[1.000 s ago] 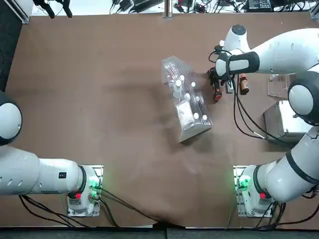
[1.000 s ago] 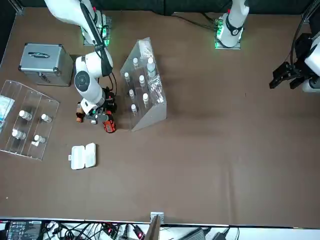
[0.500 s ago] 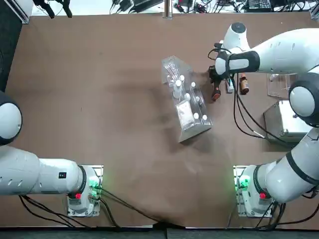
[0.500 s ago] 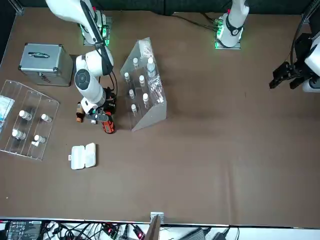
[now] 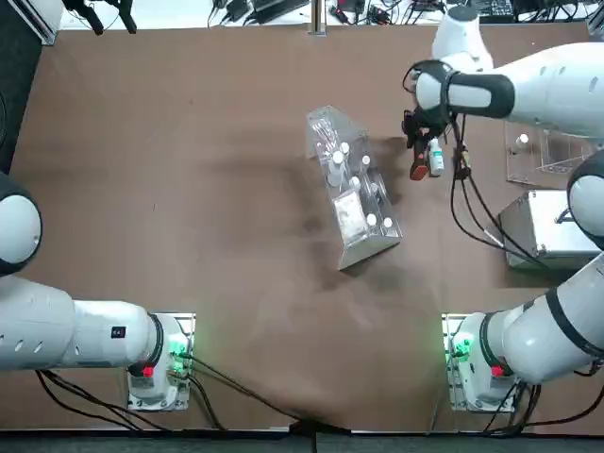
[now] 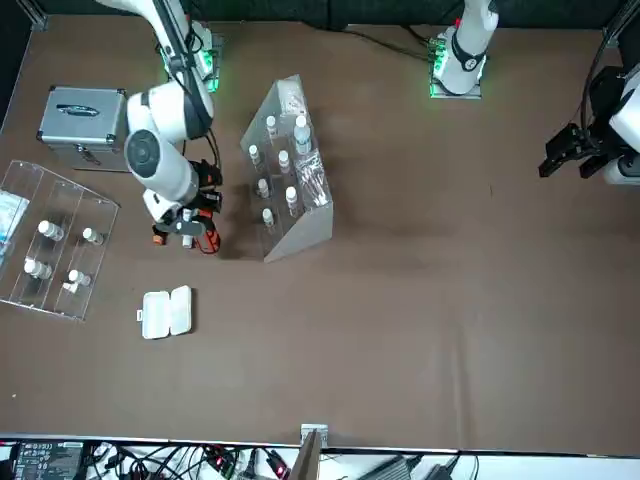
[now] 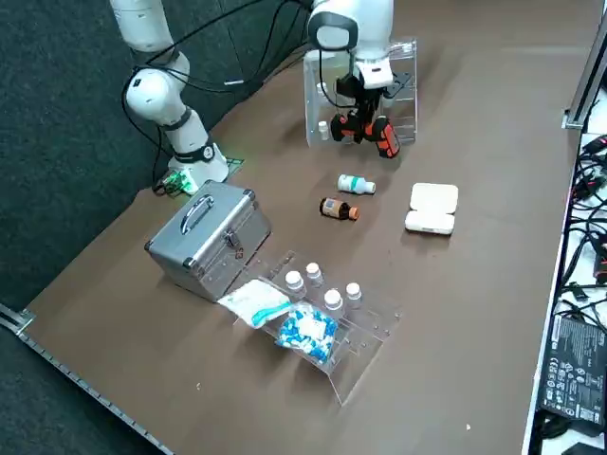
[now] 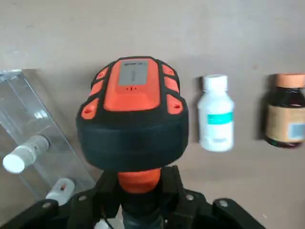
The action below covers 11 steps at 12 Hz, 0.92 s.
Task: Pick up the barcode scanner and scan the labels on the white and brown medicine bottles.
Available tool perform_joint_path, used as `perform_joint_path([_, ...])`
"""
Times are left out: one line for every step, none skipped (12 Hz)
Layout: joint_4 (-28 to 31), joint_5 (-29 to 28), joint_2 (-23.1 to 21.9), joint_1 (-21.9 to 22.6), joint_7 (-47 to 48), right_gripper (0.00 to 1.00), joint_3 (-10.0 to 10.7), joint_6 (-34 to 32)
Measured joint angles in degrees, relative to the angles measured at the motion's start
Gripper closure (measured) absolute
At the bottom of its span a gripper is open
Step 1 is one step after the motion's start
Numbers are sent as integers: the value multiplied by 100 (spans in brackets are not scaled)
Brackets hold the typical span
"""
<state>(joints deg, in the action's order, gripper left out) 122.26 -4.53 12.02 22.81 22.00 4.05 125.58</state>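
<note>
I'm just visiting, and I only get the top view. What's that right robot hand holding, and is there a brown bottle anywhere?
Observer: The right gripper is shut on the barcode scanner, between the clear rack and the white bottle; the scanner's small screen shows in the right wrist view.

Operator: And the brown one?

Observer: It's under the arm in your view. The right side view shows the brown bottle lying on its side next to the white one.
</note>
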Motion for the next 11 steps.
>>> perform_joint_path([-100,0,-90,-67,-36,58,7,-276])
perform_joint_path([-166,0,-176,-154,-93,58,14,-495])
perform_joint_path([-196,0,-258,-240,-200,58,19,-690])
perform_joint_path([-203,0,-323,-327,-328,58,24,-882])
perform_joint_path([-203,0,-371,-417,-479,58,26,-1056])
perform_joint_path([-185,0,-436,-648,-861,58,32,-1316])
perform_joint_path([-136,0,-467,-774,-1032,58,36,-1351])
perform_joint_path([-59,0,-506,-878,-1162,58,42,-1357])
perform_joint_path([29,0,-547,-942,-1226,58,45,-1359])
perform_joint_path([118,0,-586,-967,-1247,58,45,-1359])
perform_joint_path([216,0,-627,-973,-1251,58,44,-1358])
